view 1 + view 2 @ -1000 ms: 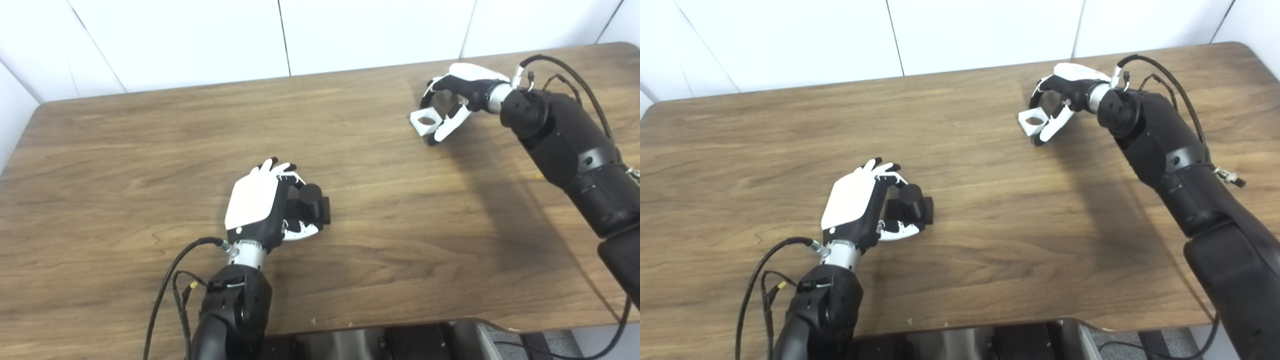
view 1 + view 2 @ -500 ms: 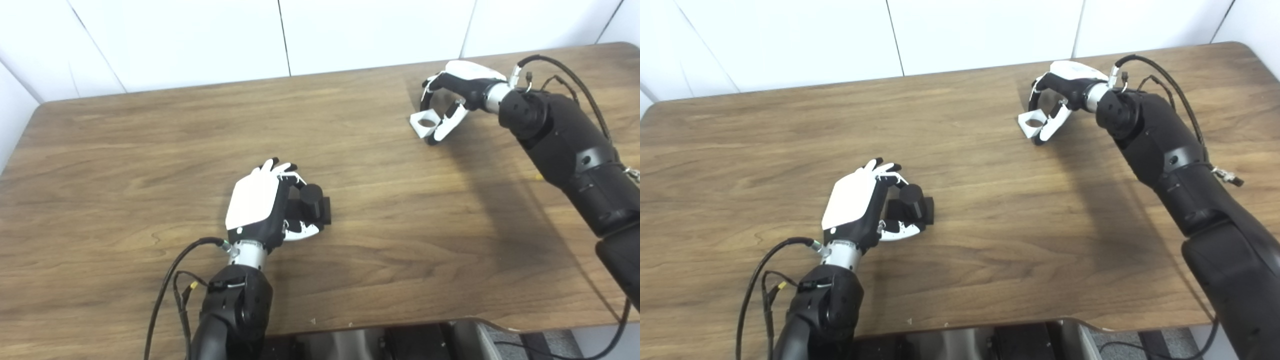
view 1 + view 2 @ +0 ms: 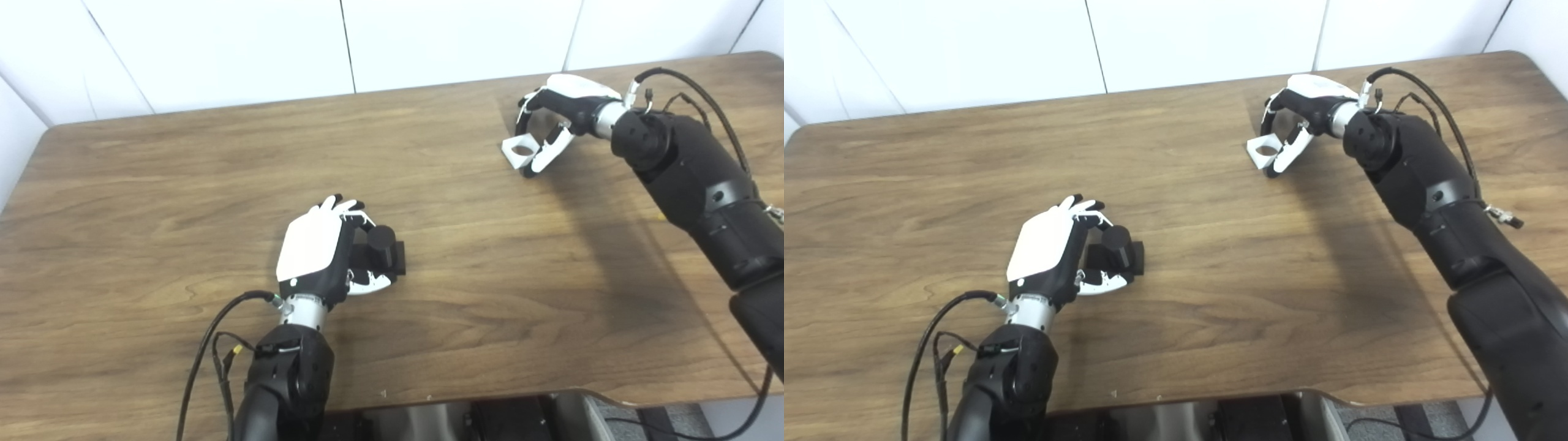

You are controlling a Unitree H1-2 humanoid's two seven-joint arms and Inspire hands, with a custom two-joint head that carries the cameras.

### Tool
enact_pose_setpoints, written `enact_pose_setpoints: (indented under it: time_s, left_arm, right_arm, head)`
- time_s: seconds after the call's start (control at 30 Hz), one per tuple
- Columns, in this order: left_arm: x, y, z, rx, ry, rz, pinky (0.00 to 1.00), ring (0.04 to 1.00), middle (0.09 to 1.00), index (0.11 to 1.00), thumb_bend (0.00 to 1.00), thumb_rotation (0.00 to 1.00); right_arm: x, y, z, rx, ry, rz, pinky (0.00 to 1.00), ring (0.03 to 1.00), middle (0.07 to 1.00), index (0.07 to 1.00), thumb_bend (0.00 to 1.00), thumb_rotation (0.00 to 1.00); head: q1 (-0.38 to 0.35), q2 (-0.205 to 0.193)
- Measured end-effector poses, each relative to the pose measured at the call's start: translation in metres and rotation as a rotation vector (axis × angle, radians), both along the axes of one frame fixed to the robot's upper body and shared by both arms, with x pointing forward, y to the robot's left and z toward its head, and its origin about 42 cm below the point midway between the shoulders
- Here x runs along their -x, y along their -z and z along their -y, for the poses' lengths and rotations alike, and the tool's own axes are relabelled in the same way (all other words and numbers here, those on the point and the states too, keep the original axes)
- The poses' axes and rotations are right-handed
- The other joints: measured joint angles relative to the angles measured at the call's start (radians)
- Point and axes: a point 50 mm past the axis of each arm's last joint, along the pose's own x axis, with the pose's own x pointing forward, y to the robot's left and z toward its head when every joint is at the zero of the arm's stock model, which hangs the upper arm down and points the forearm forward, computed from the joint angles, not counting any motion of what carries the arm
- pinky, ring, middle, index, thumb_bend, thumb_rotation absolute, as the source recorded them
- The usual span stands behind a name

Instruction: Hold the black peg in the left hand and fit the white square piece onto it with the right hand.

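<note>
Left eye view
- Count: one black peg, one white square piece, two robot hands, one tabletop.
- Tabletop (image 3: 153, 171): brown wood grain, filling most of the picture, with white wall panels (image 3: 245, 49) behind it.
- Left robot hand (image 3: 324, 254): a little toward 7 o'clock of the picture's middle, white back turned up, fingers and thumb wrapped around the black peg, grasping it.
- Black peg (image 3: 381, 240): a round post standing upright on a dark square base; it sits at the 3 o'clock side of the left robot hand, low on the tabletop.
- Right robot hand (image 3: 554, 125): out at 2 o'clock of the picture, fingers curled over and thumb under the white square piece, pinching it.
- White square piece (image 3: 520, 150): one round hole through its middle, tilted, at the 8 o'clock side of the right robot hand and close over the tabletop; whether it touches the wood cannot be told.
- Spacing: peg and white piece lie well apart.

Right eye view
- Count: the same single peg (image 3: 1118, 242) and single white piece (image 3: 1265, 150).
- Left robot hand (image 3: 1056, 251): clasped on the peg, at 8 o'clock of the picture's middle.
- Right robot hand (image 3: 1295, 125): closed on the white piece, at 2 o'clock.
- Cables: one black loop beside the left wrist (image 3: 931, 331), another arching over the right forearm (image 3: 1433, 104).
</note>
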Motion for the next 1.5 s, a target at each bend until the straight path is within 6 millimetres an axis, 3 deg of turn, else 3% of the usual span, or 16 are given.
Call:
enact_pose_setpoints:
  time_s: [0.07, 0.17, 0.23, 1.1, 1.3, 1.5]
  left_arm:
    - [0.0, 0.0, 0.0, 0.0, 0.0, 0.0, 0.96, 0.962, 0.862, 0.485, 0.52, 0.07]
    - [0.0, 0.0, 0.0, 0.0, 0.0, 0.0, 0.95, 0.961, 0.86, 0.485, 0.52, 0.07]
    - [0.0, 0.0, 0.0, 0.0, 0.0, 0.0, 0.96, 0.963, 0.861, 0.485, 0.52, 0.07]
    - [0.0, 0.0, 0.002, 0.009, -0.003, 0.006, 0.96, 0.964, 0.857, 0.485, 0.52, 0.07]
    - [0.0, 0.0, 0.002, 0.006, 0.0, 0.008, 0.95, 0.961, 0.857, 0.486, 0.52, 0.07]
    - [0.0, 0.0, 0.002, 0.006, 0.0, 0.006, 0.95, 0.96, 0.861, 0.486, 0.52, 0.08]
  right_arm:
    - [0.0, 0.0, 0.0, 0.0, 0.0, 0.001, 0.88, 0.981, 0.901, 0.582, 0.86, 0.16]
    - [0.0, 0.0, 0.0, -0.002, -0.002, 0.008, 0.89, 0.98, 0.897, 0.509, 0.59, 0.15]
    - [0.0, 0.0, -0.002, -0.006, -0.005, 0.015, 0.88, 0.975, 0.89, 0.494, 0.54, 0.14]
    - [0.002, 0.003, -0.003, -0.034, -0.028, 0.043, 0.9, 0.972, 0.885, 0.49, 0.53, 0.14]
    - [0.019, 0.0, -0.017, -0.022, -0.076, 0.064, 0.91, 0.978, 0.898, 0.491, 0.53, 0.14]
    - [0.038, -0.018, -0.037, -0.035, -0.149, 0.095, 0.91, 0.988, 0.898, 0.49, 0.53, 0.14]
  head:
    - [0.0, -0.002]
    - [-0.002, -0.003]
    - [-0.003, -0.003]
    - [0.0, -0.005]
    - [0.003, -0.003]
    - [0.008, 0.003]
